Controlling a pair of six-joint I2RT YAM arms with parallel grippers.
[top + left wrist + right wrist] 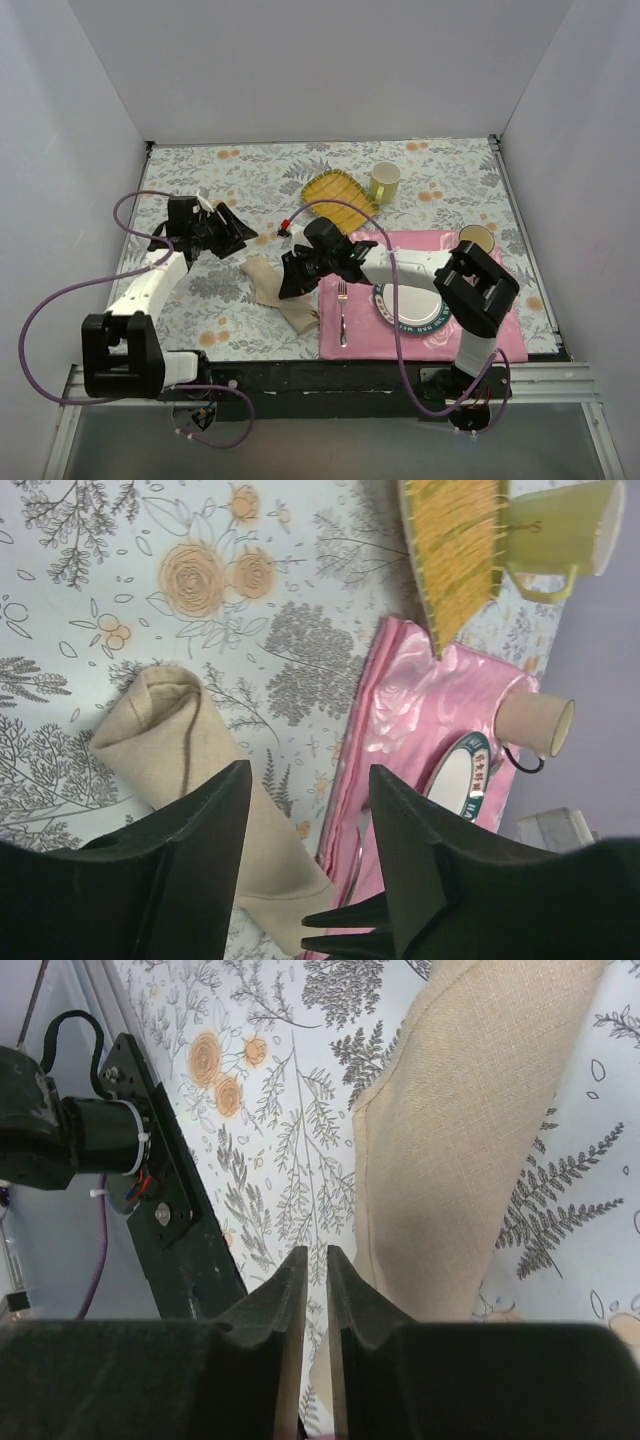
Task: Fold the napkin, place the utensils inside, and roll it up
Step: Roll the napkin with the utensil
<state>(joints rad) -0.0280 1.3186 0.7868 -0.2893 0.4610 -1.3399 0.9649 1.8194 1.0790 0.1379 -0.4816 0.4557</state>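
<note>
The beige napkin [262, 272] lies as a narrow folded roll on the floral tablecloth, left of the pink mat; it also shows in the left wrist view [180, 750] and the right wrist view [460, 1140]. A silver fork [342, 310] lies on the mat's left edge, partly seen in the left wrist view [355, 860]. No spoons are in view. My left gripper [245, 235] [308, 770] is open and empty, just up-left of the napkin. My right gripper [288, 285] [316, 1252] is shut with nothing between its jaws, over the napkin's middle.
A pink rose-patterned placemat [500, 330] holds a white plate [412, 312] and a tan cup [478, 240]. A yellow woven tray [338, 188] and a pale green mug [384, 182] stand behind it. White walls enclose the table on three sides.
</note>
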